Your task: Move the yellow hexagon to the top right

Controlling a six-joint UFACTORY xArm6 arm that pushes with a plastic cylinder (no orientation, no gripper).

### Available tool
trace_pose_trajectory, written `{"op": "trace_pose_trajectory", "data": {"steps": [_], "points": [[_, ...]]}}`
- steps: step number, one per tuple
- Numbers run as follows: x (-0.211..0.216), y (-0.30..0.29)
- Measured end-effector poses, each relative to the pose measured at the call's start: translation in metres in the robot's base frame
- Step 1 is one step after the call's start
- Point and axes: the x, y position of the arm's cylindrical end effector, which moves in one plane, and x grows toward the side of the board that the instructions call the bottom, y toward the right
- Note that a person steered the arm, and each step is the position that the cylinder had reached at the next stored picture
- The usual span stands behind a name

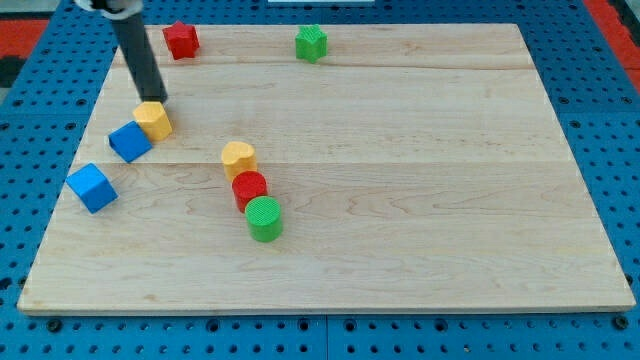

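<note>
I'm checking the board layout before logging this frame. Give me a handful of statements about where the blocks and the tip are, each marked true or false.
1. My tip is right at the top edge of the yellow hexagon. True.
2. The yellow hexagon is in the board's top right. False: it sits near the view's left edge, beside a blue cube.
3. The red cylinder lies between a yellow cylinder and a green cylinder. True.
4. Two green blocks sit at the view's top. False: only one green block is there, with a red block to its left.
5. A second blue cube is at the view's right. False: it is at the left.
</note>
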Motion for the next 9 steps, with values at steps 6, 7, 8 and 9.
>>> {"op": "trace_pose_trajectory", "data": {"steps": [6,7,8,9], "points": [[-0.014,0.169],[-0.016,0.242],[-0.034,0.303],[-0.047,0.347]]}}
